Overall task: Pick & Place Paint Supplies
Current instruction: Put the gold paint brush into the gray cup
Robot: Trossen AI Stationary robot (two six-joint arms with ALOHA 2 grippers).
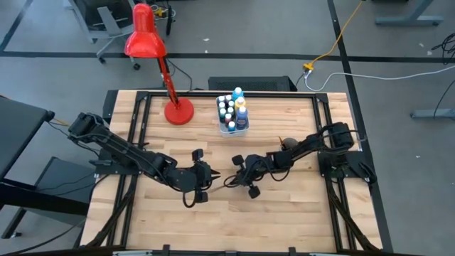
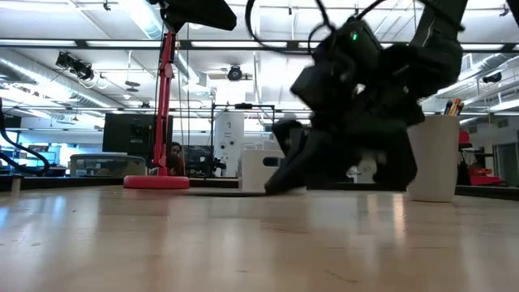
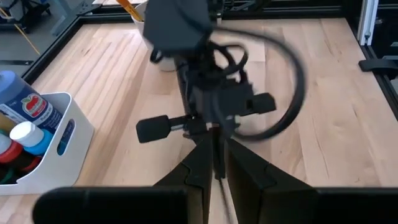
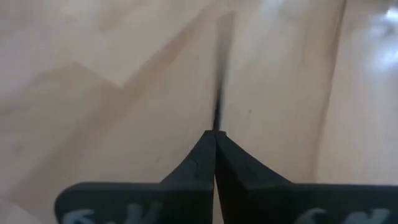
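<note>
Label on the big blue bottle [image 3: 25, 106] in the tub [image 3: 62, 134] unreadable, red patch only. Right gripper [image 4: 215, 134] pinched on a thin dark brush [image 4: 219, 93], left gripper [image 3: 214, 165] narrow and empty above the same brush mid-table, tip blurred

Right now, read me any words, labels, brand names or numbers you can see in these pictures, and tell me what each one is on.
No text can be read.
Blue paint bottle in the white tub: a red and white label, its lettering too blurred to read.
Right gripper: pale marks on its housing, cut off at the picture's edge, unreadable.
Nothing else carries visible writing.
</note>
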